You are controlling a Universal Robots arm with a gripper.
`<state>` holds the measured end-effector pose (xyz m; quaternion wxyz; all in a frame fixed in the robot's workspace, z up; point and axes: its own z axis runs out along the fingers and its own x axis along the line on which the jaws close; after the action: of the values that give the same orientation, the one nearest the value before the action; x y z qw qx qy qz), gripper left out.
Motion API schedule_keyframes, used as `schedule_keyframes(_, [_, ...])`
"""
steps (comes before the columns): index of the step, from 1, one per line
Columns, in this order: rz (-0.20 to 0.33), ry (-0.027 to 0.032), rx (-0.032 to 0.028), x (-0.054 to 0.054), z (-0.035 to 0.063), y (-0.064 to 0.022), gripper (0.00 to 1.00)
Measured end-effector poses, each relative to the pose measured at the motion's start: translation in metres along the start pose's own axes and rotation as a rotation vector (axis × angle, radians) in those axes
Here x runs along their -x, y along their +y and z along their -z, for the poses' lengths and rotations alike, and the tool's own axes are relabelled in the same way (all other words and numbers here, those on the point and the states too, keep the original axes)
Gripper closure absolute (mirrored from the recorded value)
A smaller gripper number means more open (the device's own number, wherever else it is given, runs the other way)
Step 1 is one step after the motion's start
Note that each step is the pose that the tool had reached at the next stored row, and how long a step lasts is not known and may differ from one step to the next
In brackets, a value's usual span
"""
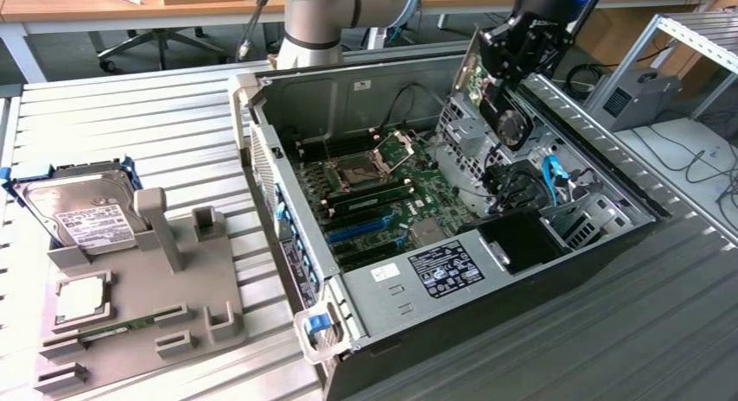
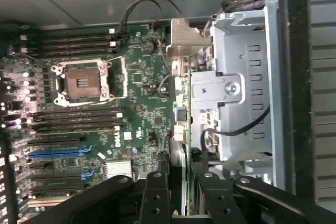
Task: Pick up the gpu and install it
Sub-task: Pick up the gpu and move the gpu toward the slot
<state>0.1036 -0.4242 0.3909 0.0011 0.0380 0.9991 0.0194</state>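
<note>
**GPU held on edge over the open case**

The jaws are clamped on the gpu (image 1: pixel 509 123), one black finger on each face of the card. It hangs upright over the computer case (image 1: pixel 256 150), on the exterior view's right side, above the drive cage (image 1: pixel 576 215). Its round black fan shows below the fingers and its silver end bracket rises beside them. The card's lower edge seems to hang clear of the cage, though the dark clutter behind it makes that hard to judge. It is well apart from the blue slots on the motherboard (image 1: pixel 381 189).

In the wrist view the gpu (image 2: pixel 185 39) is seen edge-on, so its fan face is hidden. The arm (image 1: pixel 317 21) is cut off by the exterior picture's top edge.

On the tabletop (image 1: pixel 645 332), at the exterior view's left, a grey fixture (image 1: pixel 173 315) carries a hard drive (image 1: pixel 81 213), partly screened by a grey post.
</note>
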Motion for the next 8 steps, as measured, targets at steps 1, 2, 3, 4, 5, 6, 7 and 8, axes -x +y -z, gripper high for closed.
schedule_keyframes(1, [0.0, 0.0, 0.0, -0.005, -0.0003, -0.0004, 0.74])
schedule_keyframes(2, [0.0, 0.0, -0.0001, -0.009, -0.0005, -0.0008, 0.74])
schedule_keyframes(3, [0.0, 0.0, 0.0, -0.014, -0.0009, -0.0011, 0.74])
schedule_keyframes(4, [0.0, 0.0001, 0.0, -0.019, -0.0012, -0.0016, 0.74])
schedule_keyframes(5, [0.0, 0.0, -0.0001, -0.024, -0.0017, -0.002, 0.74])
schedule_keyframes(6, [0.0, 0.0, 0.0, -0.03, -0.0024, -0.0025, 0.74])
schedule_keyframes(7, [0.0, 0.0, 0.0, -0.035, -0.003, -0.0028, 0.74])
schedule_keyframes(8, [0.0, 0.0, 0.0, -0.039, -0.0036, -0.0032, 0.74])
